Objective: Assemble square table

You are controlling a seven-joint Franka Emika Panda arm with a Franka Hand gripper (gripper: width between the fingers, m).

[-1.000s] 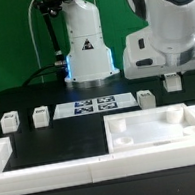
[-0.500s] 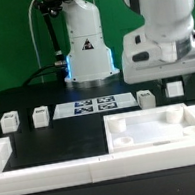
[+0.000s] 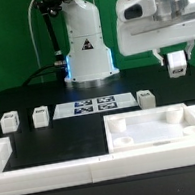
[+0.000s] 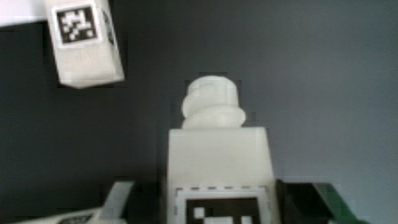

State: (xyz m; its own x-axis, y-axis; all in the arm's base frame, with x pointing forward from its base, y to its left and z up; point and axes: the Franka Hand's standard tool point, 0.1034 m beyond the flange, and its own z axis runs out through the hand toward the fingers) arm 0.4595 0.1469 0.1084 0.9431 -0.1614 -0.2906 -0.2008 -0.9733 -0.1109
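Arm body, appearance.
White glossy shells on the arm [image 3: 160, 20] and its tapered base [image 3: 84, 37]; blue glow [image 3: 68, 61] low on the base, black cables [image 3: 46, 37] on the exterior view's left of it; fingers [image 4: 118, 205] dark.

Marker board [image 3: 87, 108] between leg blocks [image 3: 40, 116]; slab [image 3: 142, 139] before it.

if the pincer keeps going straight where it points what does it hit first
Probably the black table, still below the leg in the pincer; a loose leg sits aside. Depth unclear.
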